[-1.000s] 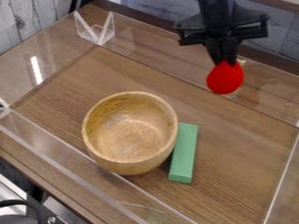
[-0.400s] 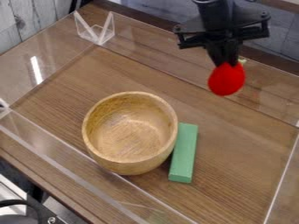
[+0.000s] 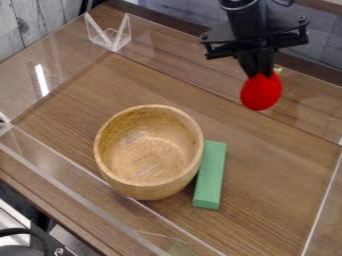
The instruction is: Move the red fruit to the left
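Pincer [image 3: 262, 74] closed on red fruit [image 3: 261, 91], held above desk [image 3: 147, 85] at far right; free desk lies left, beyond wooden bowl [image 3: 148, 151].

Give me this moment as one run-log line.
hand: shut on red fruit | fruit: lifted above table, right of wooden bowl | green block: beside bowl | move left: not done

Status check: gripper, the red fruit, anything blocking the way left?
Gripper shut on red fruit, lifted off the table. Wooden bowl and green block sit left of it, nearer the camera.
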`<state>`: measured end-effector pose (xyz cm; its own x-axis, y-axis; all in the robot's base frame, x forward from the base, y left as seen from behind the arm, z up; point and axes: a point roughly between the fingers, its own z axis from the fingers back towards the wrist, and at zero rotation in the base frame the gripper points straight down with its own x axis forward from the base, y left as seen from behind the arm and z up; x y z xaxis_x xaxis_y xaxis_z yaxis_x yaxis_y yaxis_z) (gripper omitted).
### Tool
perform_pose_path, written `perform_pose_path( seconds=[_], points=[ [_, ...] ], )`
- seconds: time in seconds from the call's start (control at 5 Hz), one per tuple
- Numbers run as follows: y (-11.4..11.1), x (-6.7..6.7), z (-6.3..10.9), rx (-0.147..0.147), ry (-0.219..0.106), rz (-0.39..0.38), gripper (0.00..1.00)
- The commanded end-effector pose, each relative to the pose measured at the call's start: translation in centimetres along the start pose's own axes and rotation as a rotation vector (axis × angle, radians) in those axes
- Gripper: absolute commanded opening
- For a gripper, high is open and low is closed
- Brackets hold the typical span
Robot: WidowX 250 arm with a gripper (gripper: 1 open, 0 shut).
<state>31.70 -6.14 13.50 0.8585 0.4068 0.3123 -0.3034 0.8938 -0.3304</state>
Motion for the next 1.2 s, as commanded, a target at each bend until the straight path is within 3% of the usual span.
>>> perform_pose_path(
  seconds=[0.0,0.4,0.8,1.0],
  points=[
    [2.0,1.3,1.9,-0.002,-0.064,0.024,0.00],
    [8.6,2.9,3.8,0.056,-0.095,0.062,0.00],
    [13.5,4.2,4.7,0.085,-0.115,0.047,0.00],
    [15.5,4.3,4.3,0.099,-0.120,0.036,0.00]
  ],
)
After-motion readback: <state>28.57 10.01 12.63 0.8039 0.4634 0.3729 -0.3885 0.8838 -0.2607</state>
